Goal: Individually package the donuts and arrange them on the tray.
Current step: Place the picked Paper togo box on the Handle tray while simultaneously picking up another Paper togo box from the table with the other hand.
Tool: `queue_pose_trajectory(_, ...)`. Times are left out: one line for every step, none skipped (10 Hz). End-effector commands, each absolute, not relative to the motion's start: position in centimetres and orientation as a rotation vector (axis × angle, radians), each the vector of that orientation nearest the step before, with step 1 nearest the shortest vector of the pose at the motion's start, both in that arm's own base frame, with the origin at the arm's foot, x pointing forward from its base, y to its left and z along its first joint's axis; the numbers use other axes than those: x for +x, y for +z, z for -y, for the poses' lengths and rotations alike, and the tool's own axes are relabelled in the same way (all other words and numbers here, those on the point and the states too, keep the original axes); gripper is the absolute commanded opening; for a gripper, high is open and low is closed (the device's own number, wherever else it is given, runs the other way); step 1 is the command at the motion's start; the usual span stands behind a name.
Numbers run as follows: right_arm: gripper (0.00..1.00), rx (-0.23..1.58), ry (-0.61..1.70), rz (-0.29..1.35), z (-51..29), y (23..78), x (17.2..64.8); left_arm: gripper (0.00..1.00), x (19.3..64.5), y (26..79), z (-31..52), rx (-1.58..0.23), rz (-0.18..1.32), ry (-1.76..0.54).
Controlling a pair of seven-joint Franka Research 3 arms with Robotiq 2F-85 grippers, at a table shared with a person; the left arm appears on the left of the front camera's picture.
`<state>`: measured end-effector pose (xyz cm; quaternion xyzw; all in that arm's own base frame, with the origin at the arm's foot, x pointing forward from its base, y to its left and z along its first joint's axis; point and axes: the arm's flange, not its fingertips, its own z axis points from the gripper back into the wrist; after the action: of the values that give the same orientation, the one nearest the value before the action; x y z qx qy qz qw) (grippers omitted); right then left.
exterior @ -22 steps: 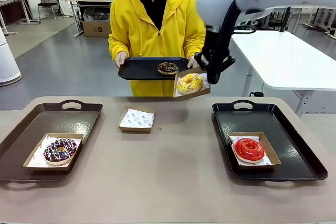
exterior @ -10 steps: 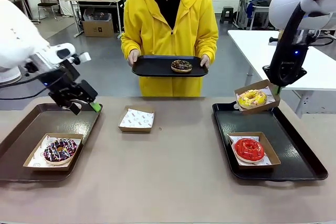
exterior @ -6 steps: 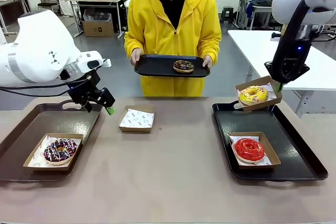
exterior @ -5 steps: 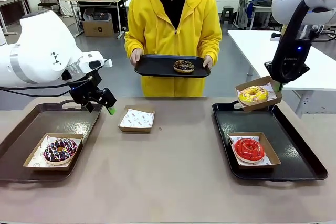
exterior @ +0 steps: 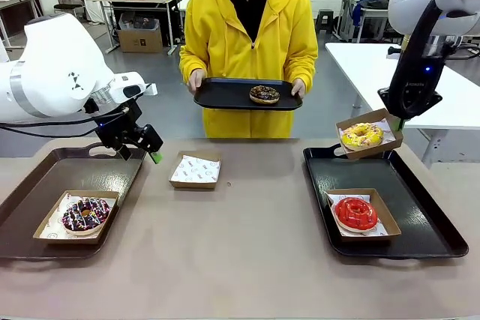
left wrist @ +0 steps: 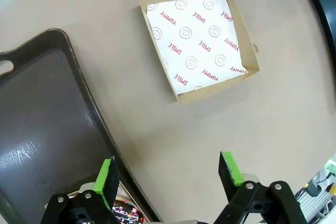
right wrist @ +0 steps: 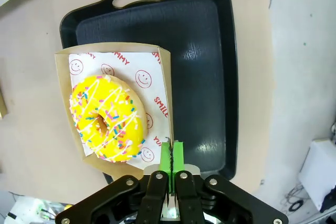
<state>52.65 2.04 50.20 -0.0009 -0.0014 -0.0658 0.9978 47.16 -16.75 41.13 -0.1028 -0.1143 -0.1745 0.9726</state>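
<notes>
The empty box [exterior: 195, 171] [left wrist: 197, 45], lined with printed white paper, sits mid-table [exterior: 247, 260] and serves as the reference for everything else. The left gripper [exterior: 147, 148] [left wrist: 169, 174] hovers just to the left of it, above the table's surface and beside the inner rim of the left tray [exterior: 45, 177] [left wrist: 42, 129]. Its jaws are spread wide with nothing between them.

Farther left of the empty box and nearer the robot, the dark sprinkled donut [exterior: 85, 214] lies in its own box [exterior: 46, 231] on that tray.

Well to the right of the empty box, the right gripper [exterior: 396, 125] [right wrist: 172, 156] is clamped tight on one wall of the carried box [exterior: 375, 148] [right wrist: 113, 48]. It holds the box tilted in the air above the far end of the right tray [exterior: 420, 207] [right wrist: 210, 51]. The yellow donut [exterior: 361, 135] [right wrist: 108, 117] rests inside it (white drizzle and coloured sprinkles on top).

The red donut [exterior: 355, 213] sits in another box [exterior: 386, 215] on the right tray, right of the empty box and closer to the robot.

Beyond the empty box, across the table, a person [exterior: 247, 28] in a yellow hoodie holds a small black tray [exterior: 225, 94] in both hands. The brown donut [exterior: 264, 94] lies on it.
</notes>
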Motion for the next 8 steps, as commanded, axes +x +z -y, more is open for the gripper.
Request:
queue_pose_trajectory(0.01, -0.003, -0.141, -0.001, -2.0, 50.2, 52.5, 0.99, 46.7, 41.3, 16.6, -0.212, 0.225, -0.362)
queue_pose_trajectory(0.01, -0.002, -0.132, 0.003, -2.0, 50.2, 52.6, 0.99, 47.2, 41.1, 16.8, -0.207, 0.231, -0.352)
queue_pose_trajectory(0.01, 0.002, -0.109, -0.017, -1.8, 48.8, 53.5, 0.99, 48.6, 41.0, 17.2, -0.204, 0.222, -0.297)
queue_pose_trajectory(0.01, 0.025, -0.090, -0.013, -1.6, 47.6, 54.2, 0.99, 49.8, 41.2, 18.0, -0.147, 0.233, -0.289)
queue_pose_trajectory(0.01, 0.040, -0.079, -0.007, -1.3, 46.6, 54.6, 0.99, 50.7, 41.2, 18.8, -0.117, 0.238, -0.273)
queue_pose_trajectory(0.01, 0.059, -0.084, -0.012, -1.0, 45.4, 55.3, 0.99, 51.7, 41.0, 19.4, -0.100, 0.234, -0.262)
queue_pose_trajectory(0.01, 0.076, -0.074, -0.023, -0.6, 44.4, 55.9, 0.99, 52.5, 41.0, 19.9, -0.071, 0.231, -0.266)
queue_pose_trajectory(0.01, 0.083, -0.074, -0.038, -0.2, 43.3, 56.5, 0.99, 53.1, 41.0, 20.4, -0.043, 0.239, -0.271)
